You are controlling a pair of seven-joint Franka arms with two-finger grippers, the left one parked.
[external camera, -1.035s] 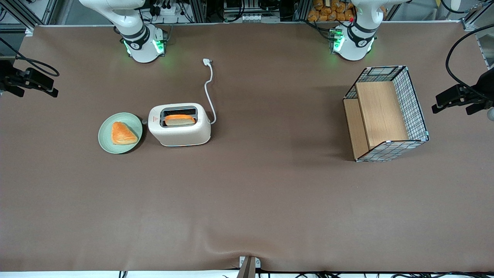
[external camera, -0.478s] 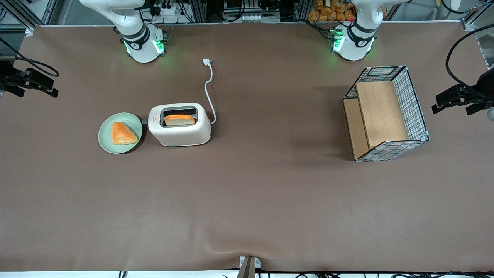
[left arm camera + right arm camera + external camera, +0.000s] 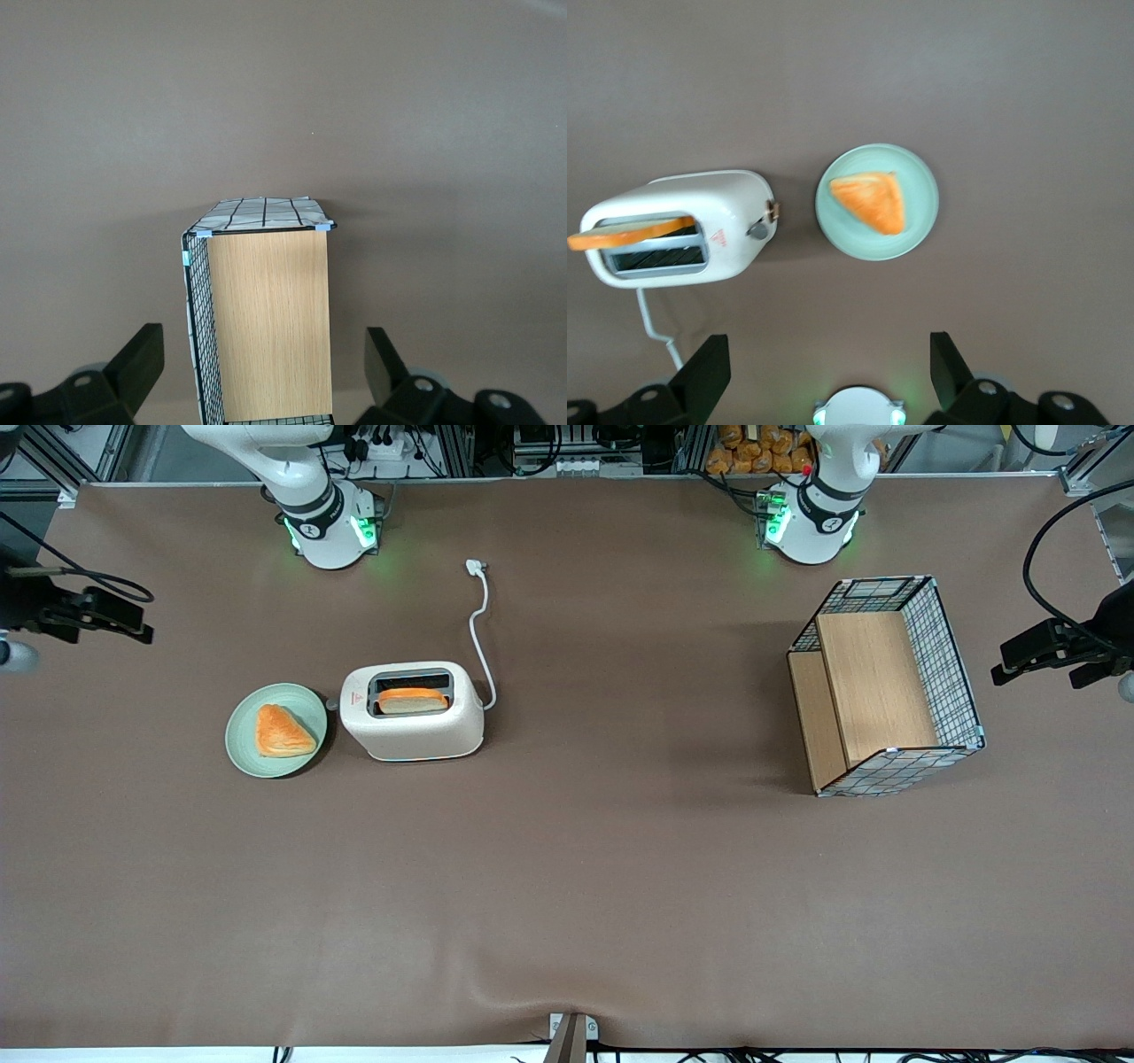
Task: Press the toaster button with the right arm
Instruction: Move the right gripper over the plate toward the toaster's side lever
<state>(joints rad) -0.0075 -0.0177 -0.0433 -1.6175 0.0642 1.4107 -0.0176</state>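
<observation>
The toaster (image 3: 413, 711) is sitting on the brown table covering (image 3: 567, 886), toward the working arm's end. It is a cream-white rounded box with a matt, faintly speckled shell and two dark slots on top, from one of which a slice of bread (image 3: 413, 700) is protruding. A small red mark is showing on the top surface beside the slots. The toaster button (image 3: 757, 230), a small grey nub, is projecting from the narrow end face that is facing the plate (image 3: 244, 731). That plate is round, pale green and smooth, lying just beside the toaster, and is carrying a triangular orange-brown pastry (image 3: 282, 732). A white cord (image 3: 479, 638) is trailing from the toaster's other end toward the arm bases.

The gripper (image 3: 133, 631) is hanging at the working arm's edge of the table, well apart from the toaster, with its two black fingers standing wide apart and holding nothing. Nothing is lying between it and the button.

Toward the parked arm's end, a wire-mesh basket (image 3: 943, 655) with wooden panels is lying on its side.
</observation>
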